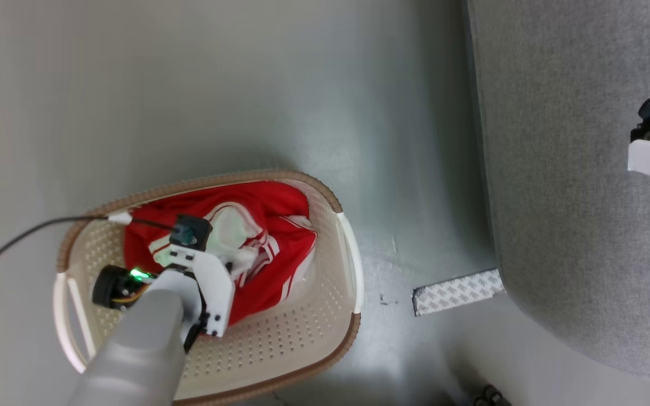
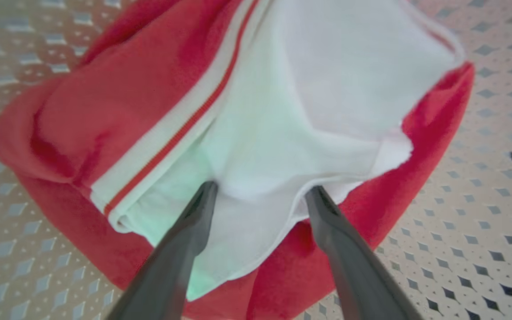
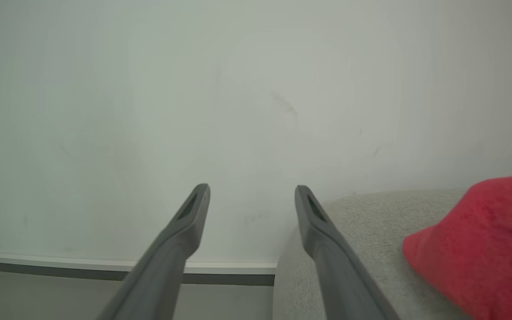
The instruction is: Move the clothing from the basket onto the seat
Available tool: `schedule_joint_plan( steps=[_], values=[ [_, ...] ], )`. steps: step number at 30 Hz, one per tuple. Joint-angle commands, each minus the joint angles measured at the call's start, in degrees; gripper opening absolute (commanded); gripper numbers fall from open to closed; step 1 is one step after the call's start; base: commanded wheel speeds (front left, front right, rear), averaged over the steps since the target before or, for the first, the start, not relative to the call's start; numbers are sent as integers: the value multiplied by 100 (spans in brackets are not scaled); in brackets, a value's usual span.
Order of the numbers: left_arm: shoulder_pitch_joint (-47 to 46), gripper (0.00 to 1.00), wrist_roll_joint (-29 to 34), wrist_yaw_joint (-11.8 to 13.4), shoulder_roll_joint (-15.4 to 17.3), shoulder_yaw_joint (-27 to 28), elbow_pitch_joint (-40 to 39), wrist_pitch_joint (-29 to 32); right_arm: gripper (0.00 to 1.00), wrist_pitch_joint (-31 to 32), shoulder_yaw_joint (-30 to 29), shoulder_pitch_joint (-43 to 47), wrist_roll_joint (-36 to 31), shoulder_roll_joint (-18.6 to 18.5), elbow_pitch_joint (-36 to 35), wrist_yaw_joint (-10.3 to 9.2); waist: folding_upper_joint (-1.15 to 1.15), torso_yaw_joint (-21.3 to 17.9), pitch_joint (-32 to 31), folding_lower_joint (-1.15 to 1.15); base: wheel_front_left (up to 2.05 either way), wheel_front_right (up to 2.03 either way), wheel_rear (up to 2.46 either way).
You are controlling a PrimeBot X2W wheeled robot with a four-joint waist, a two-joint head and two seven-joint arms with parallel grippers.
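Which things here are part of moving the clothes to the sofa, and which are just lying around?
Part of the job: clothing, basket, seat, red fabric already on the seat, open left gripper.
Just lying about: patterned floor strip, black cable.

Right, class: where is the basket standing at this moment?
In the head view the basket sits on the floor at lower left, well to the left of the seat and apart from it, with the clothing lying inside it.
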Motion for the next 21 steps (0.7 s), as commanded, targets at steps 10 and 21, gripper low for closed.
schedule_joint_plan(
  steps=[10,21],
  values=[
    [-241,100,513,246,227,-562,40,656,100,3,58,-162,-41,82,-37,4,0,-184,366,-1,0,0,0],
    [-260,0,273,118,137,-564,41,350,100,4,31,-93,-83,92,25,4,0,-159,290,-1,0,0,0]
  ],
)
